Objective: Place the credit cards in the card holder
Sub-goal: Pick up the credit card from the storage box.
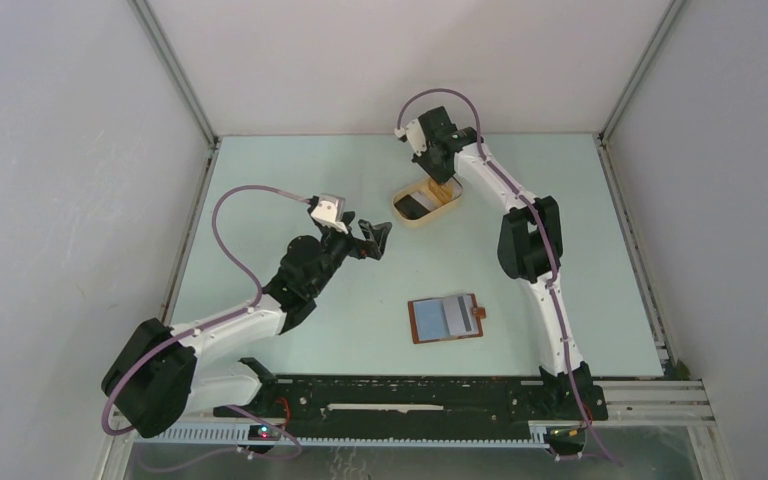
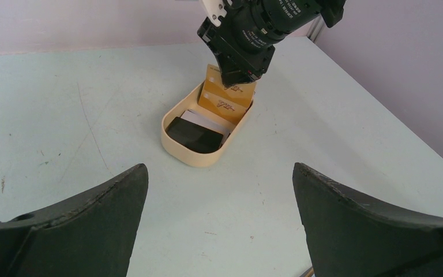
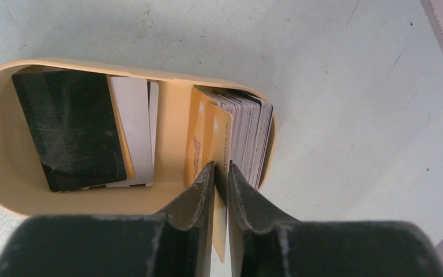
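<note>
The card holder (image 1: 447, 318), a reddish-brown wallet, lies open on the table's near middle with a pale card in it. A beige oval tray (image 1: 407, 212) at the back holds the credit cards: a black card (image 3: 69, 130) on pale ones (image 3: 132, 133) at one end, and a stack standing on edge (image 3: 248, 135) at the other. My right gripper (image 3: 221, 167) is over the tray, shut on a yellow-orange card (image 3: 220, 130) from that stack; it also shows in the left wrist view (image 2: 228, 95). My left gripper (image 2: 219, 179) is open and empty, left of the tray (image 2: 199, 154).
White walls with metal corner posts close in the table on three sides. The arms' base rail (image 1: 400, 400) runs along the near edge. The right arm's links (image 1: 530, 245) reach over the table's right half.
</note>
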You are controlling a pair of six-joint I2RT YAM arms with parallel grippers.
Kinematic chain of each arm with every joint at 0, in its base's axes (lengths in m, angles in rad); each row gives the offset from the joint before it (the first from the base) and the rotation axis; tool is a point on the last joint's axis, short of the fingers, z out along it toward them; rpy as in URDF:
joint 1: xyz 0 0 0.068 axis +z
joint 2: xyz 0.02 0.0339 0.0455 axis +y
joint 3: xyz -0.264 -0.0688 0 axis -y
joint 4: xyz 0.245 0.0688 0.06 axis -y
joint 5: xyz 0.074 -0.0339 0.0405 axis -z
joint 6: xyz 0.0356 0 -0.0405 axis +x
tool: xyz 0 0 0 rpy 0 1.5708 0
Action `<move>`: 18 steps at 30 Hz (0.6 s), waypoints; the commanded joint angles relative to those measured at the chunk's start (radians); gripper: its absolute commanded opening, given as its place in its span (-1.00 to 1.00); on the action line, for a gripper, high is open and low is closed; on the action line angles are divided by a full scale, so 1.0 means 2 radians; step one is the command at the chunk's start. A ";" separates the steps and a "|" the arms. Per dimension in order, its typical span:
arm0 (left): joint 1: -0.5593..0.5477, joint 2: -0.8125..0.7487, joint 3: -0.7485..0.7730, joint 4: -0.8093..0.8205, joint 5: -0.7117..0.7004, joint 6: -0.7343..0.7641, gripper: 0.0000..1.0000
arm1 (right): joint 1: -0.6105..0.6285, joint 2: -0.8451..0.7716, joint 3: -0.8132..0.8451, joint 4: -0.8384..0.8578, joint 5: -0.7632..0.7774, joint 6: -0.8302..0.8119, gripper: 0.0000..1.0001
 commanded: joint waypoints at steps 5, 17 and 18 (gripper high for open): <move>0.002 -0.002 0.000 0.023 0.005 -0.002 1.00 | -0.003 -0.045 0.000 -0.002 -0.016 0.003 -0.82; 0.002 -0.010 -0.010 0.035 0.013 -0.002 1.00 | -0.013 -0.121 -0.047 -0.034 -0.138 0.019 -1.00; 0.003 -0.012 -0.011 0.035 0.015 -0.002 1.00 | -0.015 -0.135 -0.061 -0.034 -0.157 0.020 -1.00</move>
